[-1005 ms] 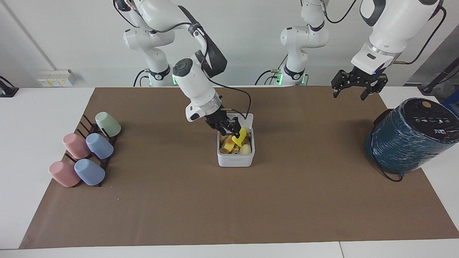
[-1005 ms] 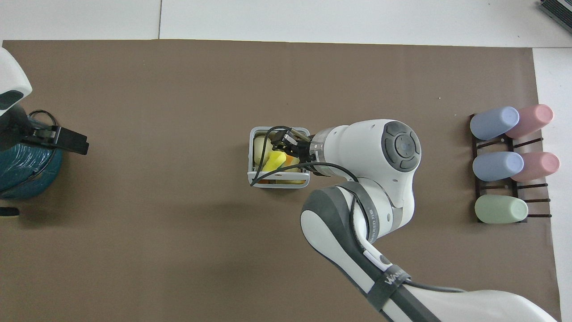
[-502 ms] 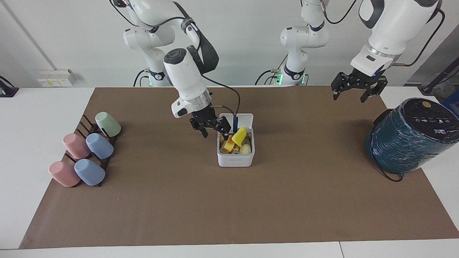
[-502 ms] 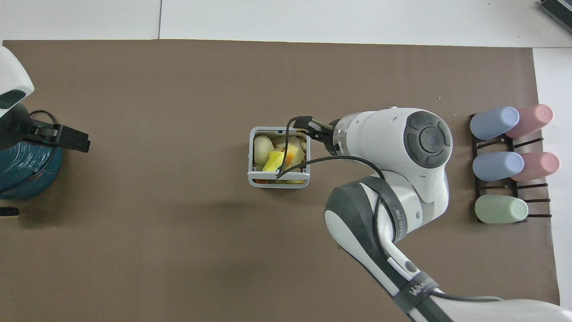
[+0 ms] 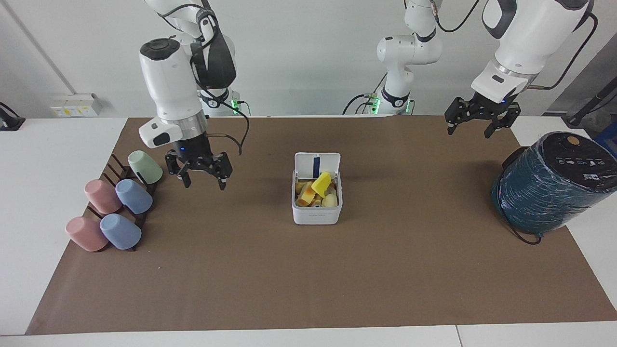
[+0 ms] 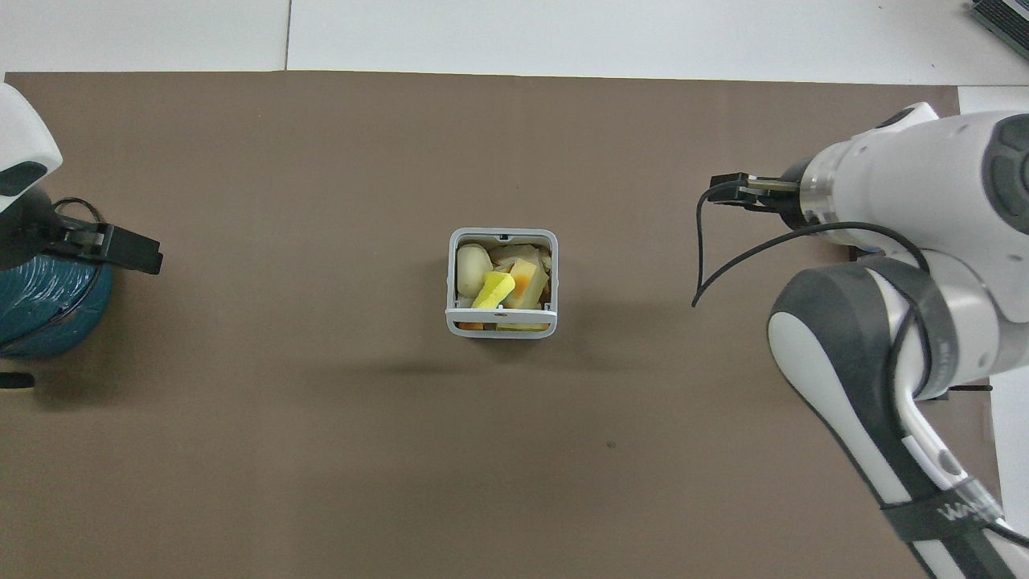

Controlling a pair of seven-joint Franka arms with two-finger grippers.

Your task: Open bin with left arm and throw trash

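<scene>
- White plastic, small and square with rounded corners, the bin [image 5: 316, 214] sits at the middle of the brown paper mat [image 5: 308, 289] on my worktop. Its grey-edged hinged lid [image 5: 317, 165] stands upright on the side nearer the robots.
- I judge the bin light enough to skid if I nudge it, so any closing push belongs on the lid's top edge, pressing down toward the hinge.
- Inside lie the trash pieces: a bright yellow scrap [image 5: 321, 183] leaning up on top, a pale yellow wedge with an orange edge [image 5: 305, 193], and a cream-white lump [image 5: 330, 200]. They look soft and light to me; a gentle pinch across the narrow side would do.
- The scrap pokes above the rim, and I suspect it could foul the lid.
- My right tool [image 5: 202, 180] hangs empty with jaws apart over the mat, between the bin and the rack of pastel cups [image 5: 115, 202].
- My left tool [image 5: 477, 126] waits with its fingers spread wide and nothing in them, over the mat's edge near the dark teal cylinder [image 5: 554, 183].
</scene>
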